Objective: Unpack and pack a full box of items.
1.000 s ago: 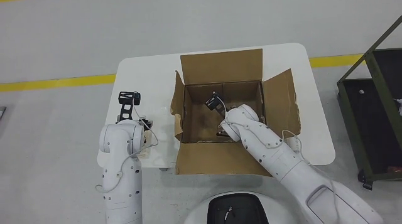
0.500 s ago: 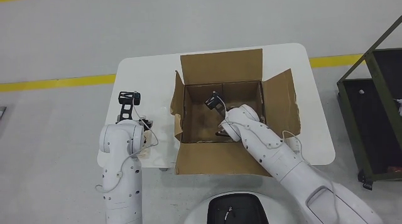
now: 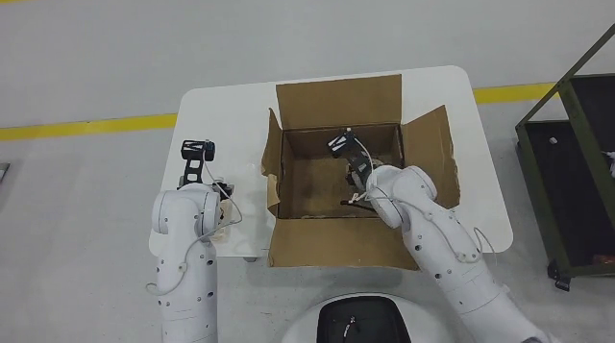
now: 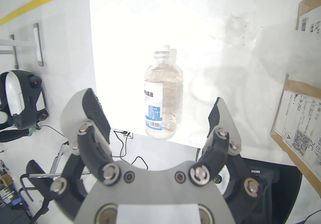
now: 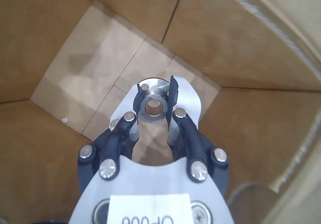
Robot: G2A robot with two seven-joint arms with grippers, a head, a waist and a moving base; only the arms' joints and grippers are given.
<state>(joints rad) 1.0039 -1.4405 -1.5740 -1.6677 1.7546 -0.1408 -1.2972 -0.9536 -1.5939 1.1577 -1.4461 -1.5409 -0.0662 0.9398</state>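
Observation:
An open cardboard box (image 3: 336, 103) stands on the white table (image 3: 221, 112) with its flaps spread. My right gripper (image 5: 154, 99) hangs inside the box above the floor (image 5: 100, 59), shut on a round metal flange part (image 5: 153, 108) with a hole through its hub. A clear bottle (image 4: 161, 94) with a white cap lies on its side near the table's front left edge. Just short of it is my left gripper (image 4: 154, 103), open, with its black pads (image 4: 94, 112) apart on either side and nothing held.
The box's labelled flap (image 4: 298, 122) lies close to the left gripper. A clear wrinkled patch (image 4: 233, 26) lies on the table beyond the bottle. A dark green cart (image 3: 577, 170) stands on the floor right of the table.
The right arm has swung to the right inside the box, its wrist now nearer the far right corner. The left arm has not moved.

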